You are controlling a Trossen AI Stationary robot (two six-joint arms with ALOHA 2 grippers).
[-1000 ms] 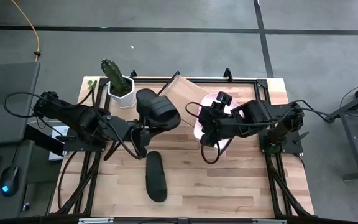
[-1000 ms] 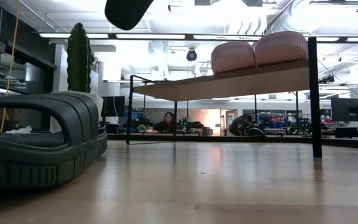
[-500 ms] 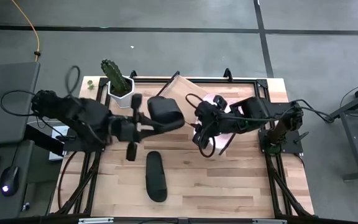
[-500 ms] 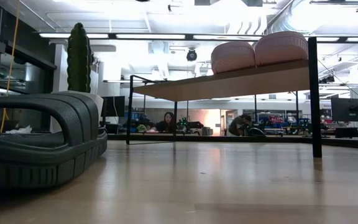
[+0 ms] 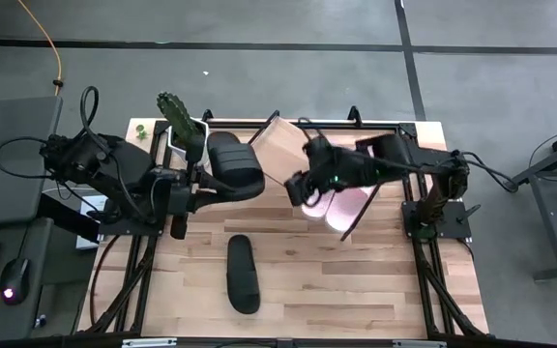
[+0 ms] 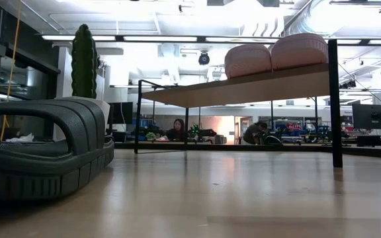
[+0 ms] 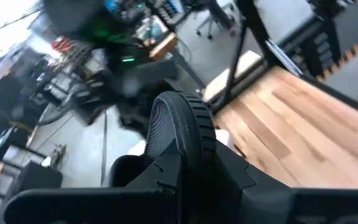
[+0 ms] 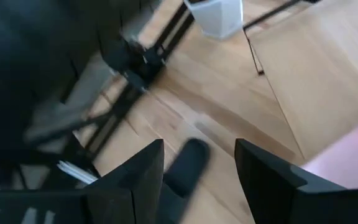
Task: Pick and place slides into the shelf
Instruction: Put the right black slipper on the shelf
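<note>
Wooden surface (image 5: 298,280) carries the shelf (image 5: 283,145), two pink slides (image 6: 275,54) already on it. Left pincer (image 5: 206,188) is clamped on a black slide (image 5: 235,164) held aloft beside the shelf; next, I judge, it goes onto bare board. Right pincer (image 5: 298,188), fingers apart, hovers over the shelf. Another black slide (image 5: 243,274) lies nearer the front.

A light-wood table (image 5: 356,280) was seen carrying a slanted shelf (image 5: 280,147) at its rear edge. Two pink slides (image 6: 275,54) were rested on the shelf board. A black slide (image 5: 243,274) was laid flat on the tabletop, and a potted cactus (image 5: 184,126) was positioned near the rear left corner.
</note>
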